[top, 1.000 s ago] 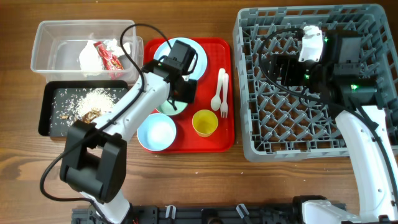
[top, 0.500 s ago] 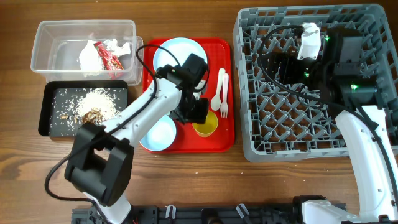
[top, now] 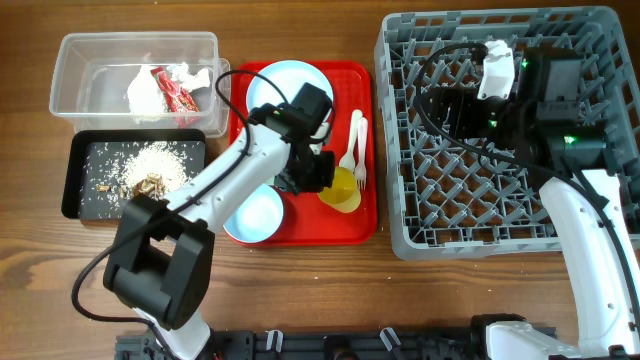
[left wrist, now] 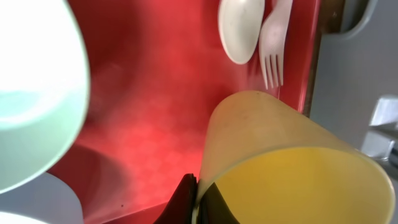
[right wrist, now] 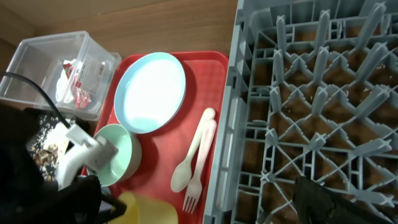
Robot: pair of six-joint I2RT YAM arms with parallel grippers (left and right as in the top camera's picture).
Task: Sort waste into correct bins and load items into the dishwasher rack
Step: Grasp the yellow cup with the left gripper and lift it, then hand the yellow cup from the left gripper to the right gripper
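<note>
My left gripper point(top: 320, 180) is shut on the rim of the small yellow cup point(top: 341, 190), which tilts over the red tray point(top: 362, 225). Up close, one finger is inside the cup point(left wrist: 292, 162) and one outside, pinched at the wall point(left wrist: 198, 200). The white spoon point(left wrist: 241, 28) and fork point(left wrist: 273, 43) lie just beyond it. The pale mint bowl point(left wrist: 37, 93) sits to the left, the light blue bowl point(top: 252, 213) near the tray's front and the plate point(top: 285, 82) at its back. My right gripper point(top: 455, 105) hangs open over the grey rack point(top: 500, 215), holding nothing.
The clear tub point(top: 80, 60) at the far left holds the red wrapper point(top: 172, 90) and the white napkin point(top: 145, 92). The black tray point(top: 75, 175) in front of it carries white crumbs with brown bits. My left arm crosses the red tray diagonally.
My left gripper moved right from the mint bowl to the yellow cup, shut on its rim and tipped it. The right arm has stayed still.
</note>
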